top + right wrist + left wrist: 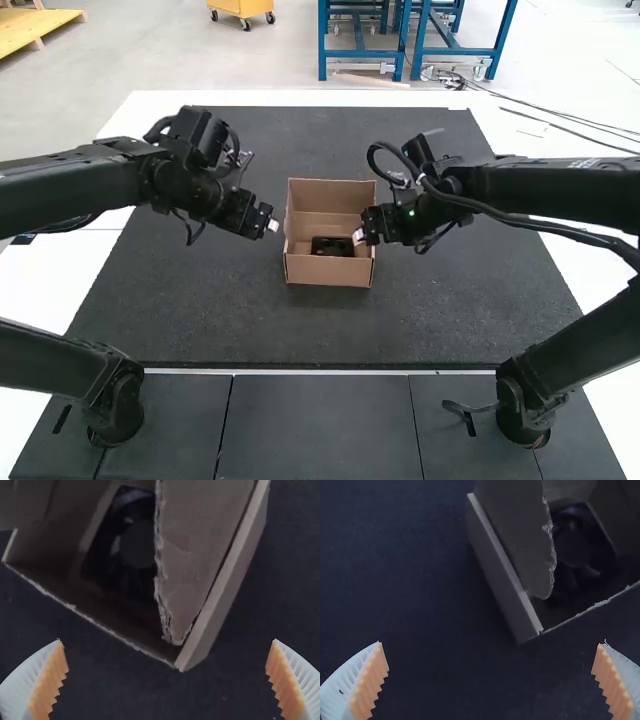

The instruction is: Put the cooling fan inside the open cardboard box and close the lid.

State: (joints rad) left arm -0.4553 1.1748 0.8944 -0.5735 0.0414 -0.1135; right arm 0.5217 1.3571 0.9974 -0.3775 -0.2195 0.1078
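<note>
The left gripper [480, 692] has its white ribbed fingers [367, 680] spread wide, holding nothing, and hovers just beside the left wall of the cardboard box [330, 270]. The right gripper [160, 687] is equally wide apart and empty, close against the box's right wall. From each wrist view a torn side flap [200, 555] stands up between the gripper and the inside of the box, covering part of it. The cooling fan [330, 245] is inside the box, dark and seemingly flat on its floor, though the dim interior makes that hard to confirm. The box is still open at the top and sits near the middle of the black mat [180, 310], which covers the white table [40, 260].
</note>
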